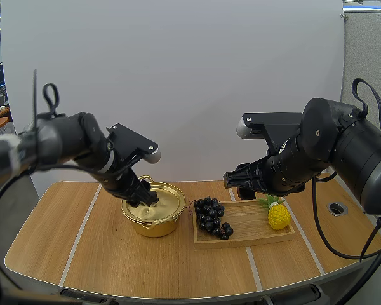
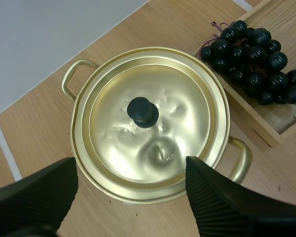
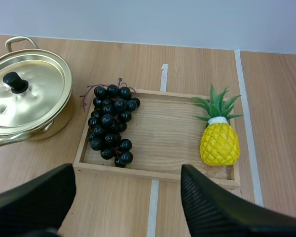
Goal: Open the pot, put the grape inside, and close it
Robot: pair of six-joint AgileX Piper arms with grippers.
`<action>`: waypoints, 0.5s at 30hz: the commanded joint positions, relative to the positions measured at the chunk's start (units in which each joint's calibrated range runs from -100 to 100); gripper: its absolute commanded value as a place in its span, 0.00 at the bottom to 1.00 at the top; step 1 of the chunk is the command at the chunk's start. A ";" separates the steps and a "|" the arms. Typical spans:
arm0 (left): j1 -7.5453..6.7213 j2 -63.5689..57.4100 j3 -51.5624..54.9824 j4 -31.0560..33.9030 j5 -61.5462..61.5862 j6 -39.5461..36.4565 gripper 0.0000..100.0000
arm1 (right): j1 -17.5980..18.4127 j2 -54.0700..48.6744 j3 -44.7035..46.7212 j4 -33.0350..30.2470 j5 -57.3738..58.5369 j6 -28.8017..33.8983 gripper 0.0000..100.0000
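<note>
A round gold metal pot sits left of centre, its dented lid on, black knob in the middle. The left gripper hangs just above, fingers wide and empty; best to centre on the knob, pinch squarely, lift straight. The right gripper, also wide, waits over the wooden tray holding the black grape bunch

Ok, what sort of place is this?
Probably a robot test bench, not a kitchen: left arm and right arm over a wooden table, with a pot and grapes and a pineapple on a tray.
</note>
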 commanded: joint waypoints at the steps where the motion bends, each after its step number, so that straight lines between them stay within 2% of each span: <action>1: -0.26 9.07 -6.71 -3.29 -0.20 1.43 1.00 | -0.16 -0.02 -0.51 -0.30 -1.02 -0.14 1.00; 7: -0.26 16.83 -12.41 -6.35 1.95 2.49 1.00 | -0.16 -0.02 -0.51 -0.30 -1.02 -0.14 1.00; 15: -0.54 23.85 -16.99 -6.53 4.93 2.49 1.00 | -0.16 -0.02 -0.51 -0.30 -1.02 -0.14 1.00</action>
